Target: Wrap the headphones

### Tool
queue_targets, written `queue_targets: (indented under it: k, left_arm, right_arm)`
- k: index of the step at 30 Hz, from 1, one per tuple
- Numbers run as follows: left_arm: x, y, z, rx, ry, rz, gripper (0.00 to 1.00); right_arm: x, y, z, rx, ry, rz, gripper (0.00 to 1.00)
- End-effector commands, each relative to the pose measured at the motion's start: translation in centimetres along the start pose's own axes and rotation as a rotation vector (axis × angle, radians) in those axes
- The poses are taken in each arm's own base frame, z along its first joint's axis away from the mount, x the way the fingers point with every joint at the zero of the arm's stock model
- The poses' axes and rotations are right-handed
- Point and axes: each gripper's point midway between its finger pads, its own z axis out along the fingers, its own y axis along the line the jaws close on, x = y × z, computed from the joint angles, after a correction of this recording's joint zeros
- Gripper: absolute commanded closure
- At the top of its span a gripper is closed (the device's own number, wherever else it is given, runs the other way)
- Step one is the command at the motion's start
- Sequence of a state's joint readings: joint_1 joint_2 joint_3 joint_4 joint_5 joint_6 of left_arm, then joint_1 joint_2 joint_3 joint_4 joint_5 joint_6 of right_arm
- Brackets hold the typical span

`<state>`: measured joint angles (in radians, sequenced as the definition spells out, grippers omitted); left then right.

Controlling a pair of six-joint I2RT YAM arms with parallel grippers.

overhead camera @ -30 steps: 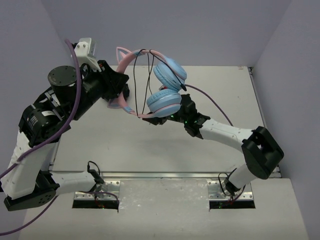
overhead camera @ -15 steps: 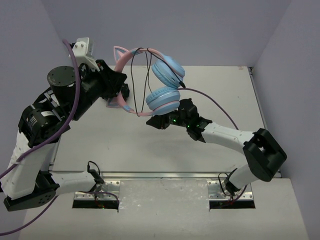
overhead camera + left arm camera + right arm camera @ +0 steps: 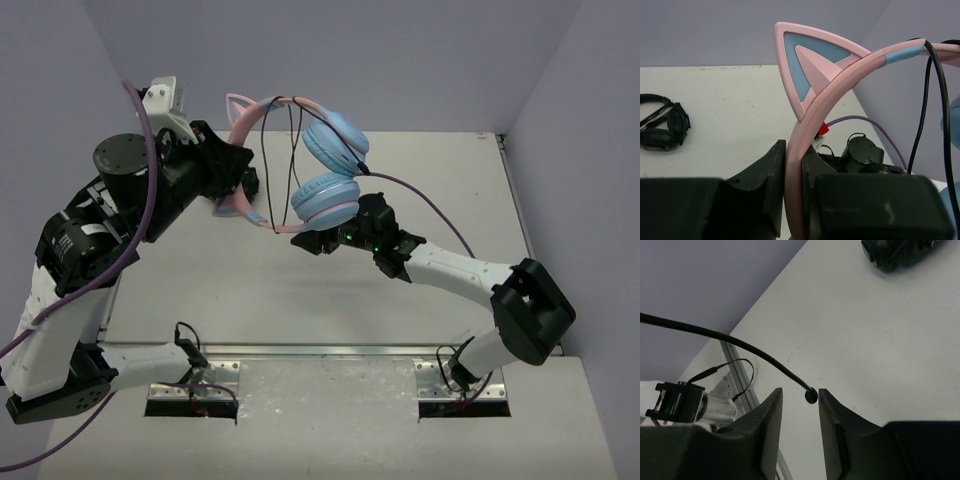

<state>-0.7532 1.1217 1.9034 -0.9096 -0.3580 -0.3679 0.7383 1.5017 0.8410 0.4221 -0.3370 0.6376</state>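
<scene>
The headphones (image 3: 327, 199) hang in the air above the table, with pink headband, cat ears and two light blue earcups. My left gripper (image 3: 238, 182) is shut on the pink headband (image 3: 840, 75), just below one cat ear, and its jaws (image 3: 794, 150) pinch the band. The thin black cable (image 3: 292, 150) is looped over the headband and hangs down in loops. My right gripper (image 3: 306, 243) is just below the lower earcup. In the right wrist view its jaws (image 3: 799, 392) stand a little apart, with the cable's end (image 3: 811, 396) between the fingertips, next to the right one.
All-black headphones (image 3: 660, 125) lie on the white table, also at the top of the right wrist view (image 3: 900, 252). A purple arm cable (image 3: 425, 205) arcs over the table behind my right arm. Grey walls bound the table at the back and sides.
My right gripper has barely moved and is still just below the lower earcup. The headphones and my left arm have shifted only slightly.
</scene>
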Motion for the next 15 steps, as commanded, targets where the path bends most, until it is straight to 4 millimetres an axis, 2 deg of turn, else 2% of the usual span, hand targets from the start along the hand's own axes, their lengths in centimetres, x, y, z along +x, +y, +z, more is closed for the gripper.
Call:
queue_targets:
  k: [1, 11, 12, 13, 15]
  left_arm:
    - [-3.86, -1.71, -1.58, 0.083, -0.135, -0.104, 1.00]
    - [-3.67, -1.57, -1.95, 0.083, -0.127, -0.112, 1.00]
    - [-3.65, -1.63, -1.95, 0.086, -0.125, -0.113, 1.00]
    - [-3.67, -1.65, -2.02, 0.088, -0.126, -0.115, 1.00]
    - [-3.59, -1.65, -2.03, 0.088, -0.123, -0.116, 1.00]
  right_arm:
    - [-3.60, 1.49, 0.00, -0.023, -0.086, -0.061, 0.65]
    - [-4.23, 1.93, -0.05, -0.035, -0.106, -0.071, 0.69]
    - [-4.23, 1.94, -0.04, -0.034, -0.105, -0.069, 0.68]
    - [-4.37, 2.00, -0.04, -0.035, -0.107, -0.072, 0.61]
    - [-4.41, 1.94, 0.05, -0.035, -0.107, -0.070, 0.58]
